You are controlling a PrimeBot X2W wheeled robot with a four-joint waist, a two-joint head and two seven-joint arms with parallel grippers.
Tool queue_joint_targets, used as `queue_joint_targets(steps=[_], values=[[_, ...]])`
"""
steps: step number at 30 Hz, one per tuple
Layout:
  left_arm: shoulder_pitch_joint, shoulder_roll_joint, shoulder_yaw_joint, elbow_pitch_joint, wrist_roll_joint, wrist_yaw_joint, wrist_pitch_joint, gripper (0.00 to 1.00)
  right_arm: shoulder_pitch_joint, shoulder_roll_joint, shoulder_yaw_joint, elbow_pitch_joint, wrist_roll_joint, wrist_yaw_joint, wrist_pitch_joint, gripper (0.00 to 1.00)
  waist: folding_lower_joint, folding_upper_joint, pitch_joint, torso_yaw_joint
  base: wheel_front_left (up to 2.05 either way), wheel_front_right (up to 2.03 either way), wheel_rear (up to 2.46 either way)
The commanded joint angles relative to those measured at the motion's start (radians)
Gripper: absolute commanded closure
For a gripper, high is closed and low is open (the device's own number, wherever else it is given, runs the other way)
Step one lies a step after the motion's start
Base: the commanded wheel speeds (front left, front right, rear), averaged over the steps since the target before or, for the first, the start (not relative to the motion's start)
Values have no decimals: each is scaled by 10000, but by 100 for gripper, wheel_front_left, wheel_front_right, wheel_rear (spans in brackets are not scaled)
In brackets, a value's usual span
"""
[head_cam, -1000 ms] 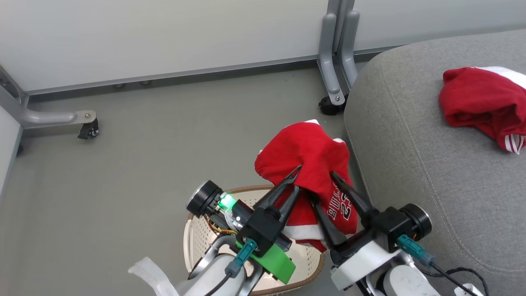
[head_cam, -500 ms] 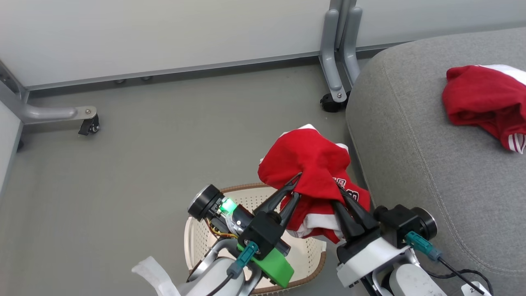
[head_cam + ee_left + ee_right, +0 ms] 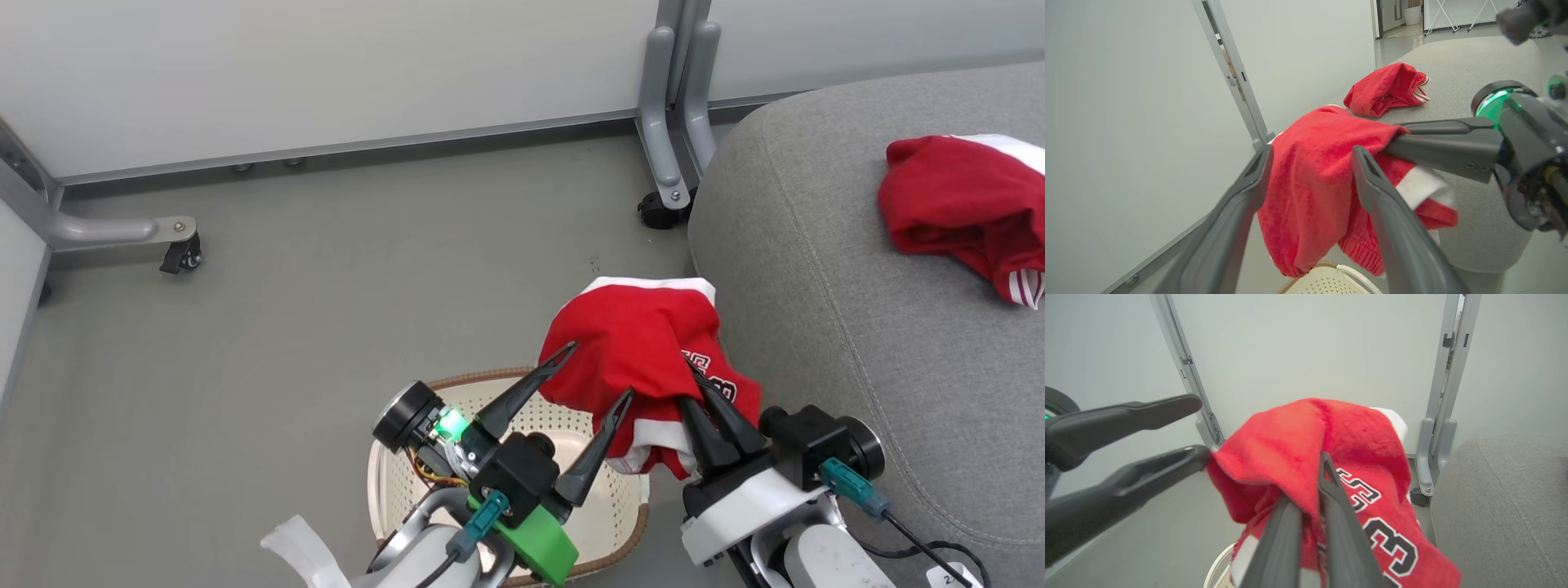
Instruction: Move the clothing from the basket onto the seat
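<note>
A red jersey [image 3: 633,343] with white trim and black lettering hangs above the basket [image 3: 390,482], whose cream perforated wall and brown rim show under both arms. My right gripper [image 3: 692,377] is shut on the jersey [image 3: 1290,445], fingers pinched into its folds. My left gripper [image 3: 597,371] stands open just left of the cloth; in the right wrist view one of its fingertips [image 3: 1198,455] touches the jersey's corner. The grey seat [image 3: 816,327] is at the right. A second red garment [image 3: 951,200] lies crumpled on it.
Grey floor stretches to a pale wall panel. A metal frame leg with a caster [image 3: 663,208] stands at the seat's far corner, and another caster leg [image 3: 178,249] is at the far left. Cables [image 3: 914,539] trail from my right wrist.
My left gripper has opened and let go of the jersey. The right gripper, open a second ago, has shut on the cloth and carried it slightly towards the seat.
</note>
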Motion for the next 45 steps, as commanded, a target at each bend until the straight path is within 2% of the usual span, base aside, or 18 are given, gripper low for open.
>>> queue_joint_targets(steps=[1,16,24,33,40,45], values=[[139,71,19,11,-93,-63,-7,0,74,-8,-23,24,-54,-14,-30,100,0,-1,-4,-3,0,0,0],[233,34,126,8,-109,-9,-7,0,106,-32,-3,-4,-44,-14,-30,100,0,-1,-79,-46,0,0,0],[280,122,343,-94,-122,152,-7,0,-81,32,-206,-162,-49,-14,-30,100,0,-1,120,-413,0,0,0],[498,278,1139,-375,-638,235,-7,0,-246,138,-569,-501,-87,-14,-30,100,0,-1,686,-1647,0,0,0],[800,543,1483,-547,-1007,-172,-5,0,7,183,-1049,-1006,-74,-14,-32,100,0,-1,1173,-2725,0,0,0],[1126,875,1566,-691,-1014,-308,-5,0,231,249,-1409,-1457,85,-14,-32,100,0,-1,1488,-3549,0,0,0]])
